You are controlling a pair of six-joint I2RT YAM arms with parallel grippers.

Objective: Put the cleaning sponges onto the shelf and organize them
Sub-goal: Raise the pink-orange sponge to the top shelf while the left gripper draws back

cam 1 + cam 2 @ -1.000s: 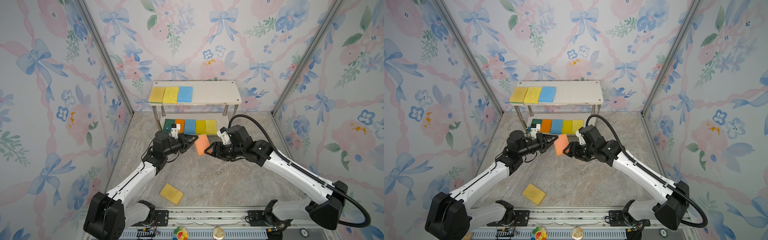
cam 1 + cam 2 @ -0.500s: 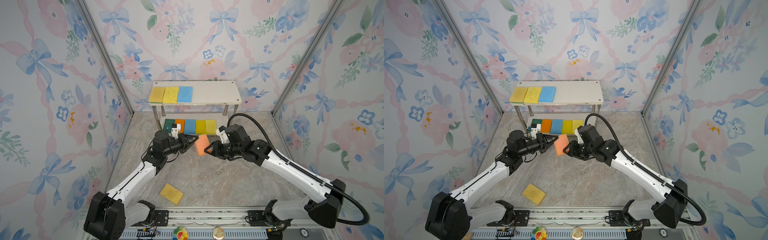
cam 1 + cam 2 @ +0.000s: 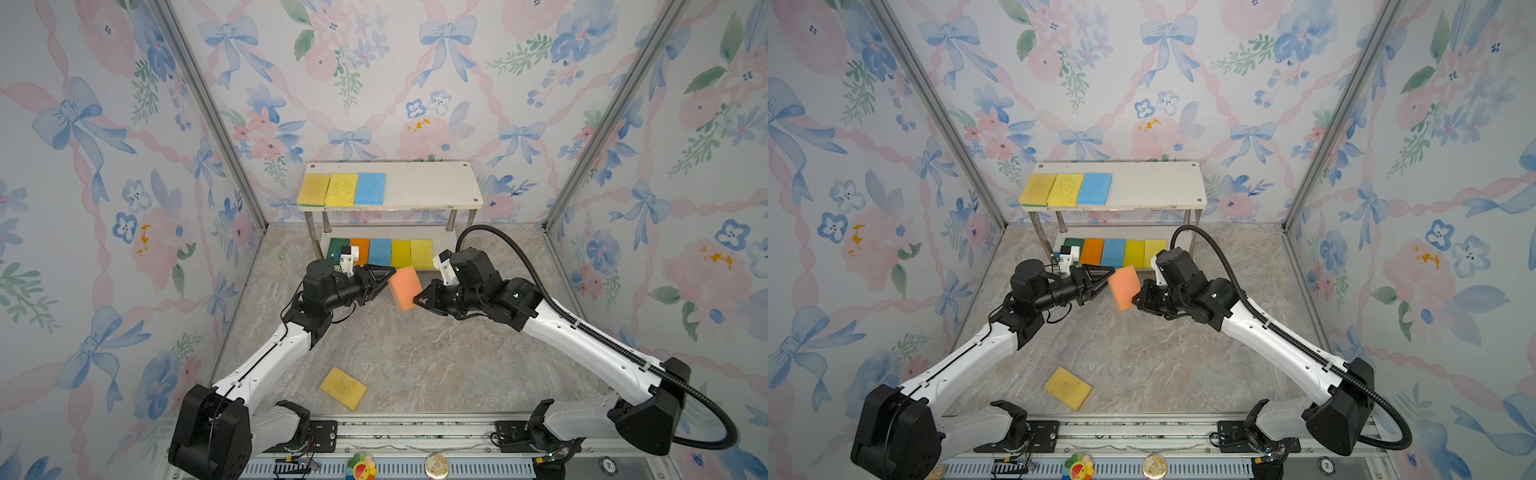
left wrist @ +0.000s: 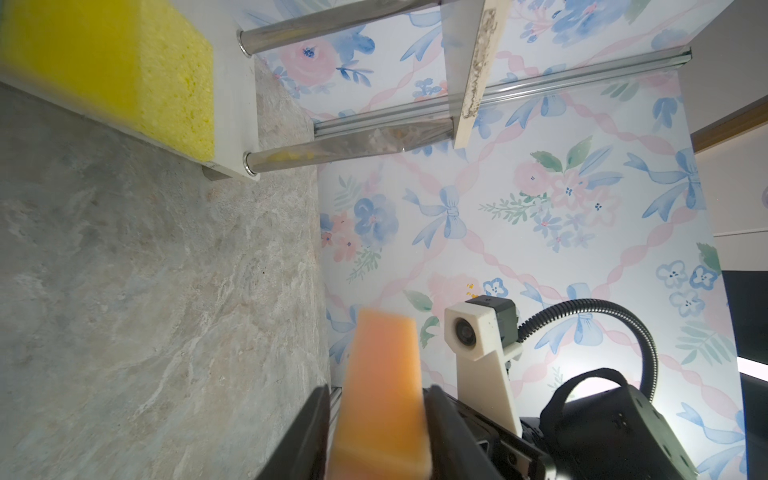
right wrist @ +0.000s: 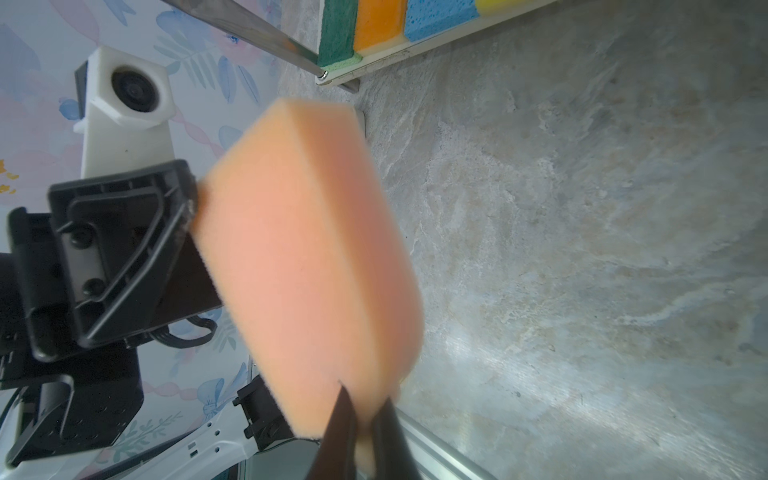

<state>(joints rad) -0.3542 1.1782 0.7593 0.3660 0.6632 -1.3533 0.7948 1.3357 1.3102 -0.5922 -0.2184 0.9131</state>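
Observation:
A peach sponge (image 3: 405,288) (image 3: 1124,286) hangs on edge above the floor between both grippers. My right gripper (image 3: 417,300) (image 5: 365,399) is shut on its near corner, squeezing the foam (image 5: 307,249). My left gripper (image 3: 386,282) (image 4: 376,392) is open, its jaws flanking the sponge (image 4: 382,395) with a slight gap. The shelf (image 3: 432,187) (image 3: 1154,187) stands at the back. Its top board carries two yellow sponges (image 3: 314,189) (image 3: 341,190) and a blue one (image 3: 370,188). Several sponges, green (image 3: 337,247) to yellow (image 3: 422,253), fill the lower board. Another yellow sponge (image 3: 343,387) (image 3: 1068,388) lies on the floor in front.
Floral walls with metal corner posts (image 3: 208,112) close in the stone floor on three sides. A metal rail (image 3: 415,428) holding both arm bases runs along the front. The right arm's black cable (image 3: 519,253) loops up near the shelf's right legs.
My right gripper has closed on the peach sponge's corner. My left gripper, which was holding the sponge, has opened its jaws off it. The sponge has stayed in place.

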